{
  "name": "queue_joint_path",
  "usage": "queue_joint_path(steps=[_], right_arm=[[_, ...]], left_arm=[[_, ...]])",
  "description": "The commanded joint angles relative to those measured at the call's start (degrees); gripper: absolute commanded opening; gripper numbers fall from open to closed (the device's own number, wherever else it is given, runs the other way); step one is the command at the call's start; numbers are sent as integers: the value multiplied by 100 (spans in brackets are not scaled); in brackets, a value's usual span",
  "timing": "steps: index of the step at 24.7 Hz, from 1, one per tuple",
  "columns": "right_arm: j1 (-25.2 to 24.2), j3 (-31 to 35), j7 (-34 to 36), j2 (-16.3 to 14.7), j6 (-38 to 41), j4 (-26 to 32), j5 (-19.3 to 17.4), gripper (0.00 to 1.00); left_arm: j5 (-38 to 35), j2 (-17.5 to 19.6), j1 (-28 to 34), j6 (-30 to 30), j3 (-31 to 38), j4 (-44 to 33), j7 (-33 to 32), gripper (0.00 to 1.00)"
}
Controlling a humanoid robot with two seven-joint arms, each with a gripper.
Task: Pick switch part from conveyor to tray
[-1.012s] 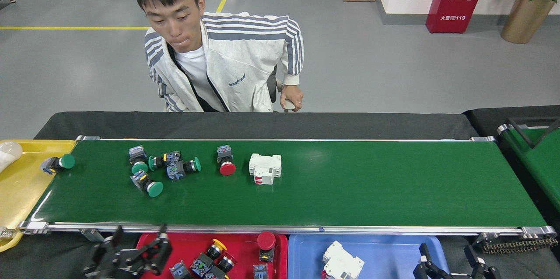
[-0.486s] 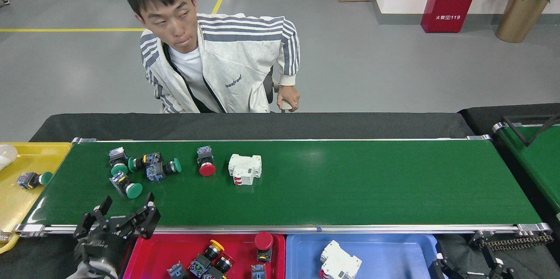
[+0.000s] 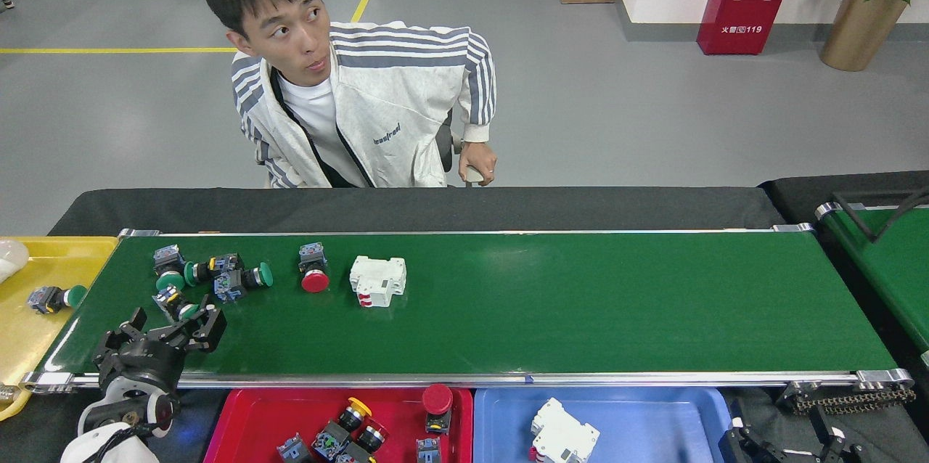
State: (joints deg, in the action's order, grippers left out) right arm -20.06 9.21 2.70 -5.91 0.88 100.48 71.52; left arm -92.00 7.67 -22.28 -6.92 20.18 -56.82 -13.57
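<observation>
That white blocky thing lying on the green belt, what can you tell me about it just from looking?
The white block looks like a moulded plastic electrical part, boxy with stepped edges and small red marks on its near face. It lies flat on the conveyor, in the left half and nearer the far rail, with nothing touching it. A red push-button switch sits just to its left, apart from it. A similar white part lies in the blue tray.
</observation>
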Motion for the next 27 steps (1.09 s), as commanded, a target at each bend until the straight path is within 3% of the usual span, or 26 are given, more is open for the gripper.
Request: queue_joint_path(steps=[1, 3, 6, 8, 11, 14, 18, 24, 25, 26, 27], right_arm=[[63, 28, 2, -42, -1, 86, -6, 99], [98, 28, -6, -51, -1, 86, -6, 99], [107, 28, -6, -51, -1, 86, -6, 99], [116, 28, -41, -51, -1, 86, -6, 99], [116, 28, -85, -51, -1, 86, -6, 99], [160, 37, -85, -51, -9, 86, -6, 99], [177, 64, -94, -104, -9, 86, -6, 99], [177, 222, -129, -147, 8, 86, -15, 99], [177, 231, -121, -183, 17, 86, -6, 99], [177, 231, -121, -227, 17, 86, -6, 99], [177, 231, -121, -271, 26, 86, -15, 99]], left_arm=[[-20, 173, -356, 393, -137, 497, 294, 92], [-11, 340, -716, 771, -392, 1217, 786, 70], [95, 533, -980, 806, -542, 1982, 1454, 25], [297, 542, -954, 771, -577, 2026, 1638, 10], [394, 525, -751, 437, -744, 1824, 1902, 4], [420, 445, -92, 24, -805, 883, 1999, 3], [473, 138, 1024, -969, -814, -848, 1972, 3], [455, -117, 2922, -3017, -849, -3265, 1911, 10], [455, -135, 3150, -3315, -902, -3476, 1902, 17], [438, -152, 3300, -3457, -972, -3625, 1884, 32], [411, -196, 3432, -3492, -1025, -3757, 1823, 63]])
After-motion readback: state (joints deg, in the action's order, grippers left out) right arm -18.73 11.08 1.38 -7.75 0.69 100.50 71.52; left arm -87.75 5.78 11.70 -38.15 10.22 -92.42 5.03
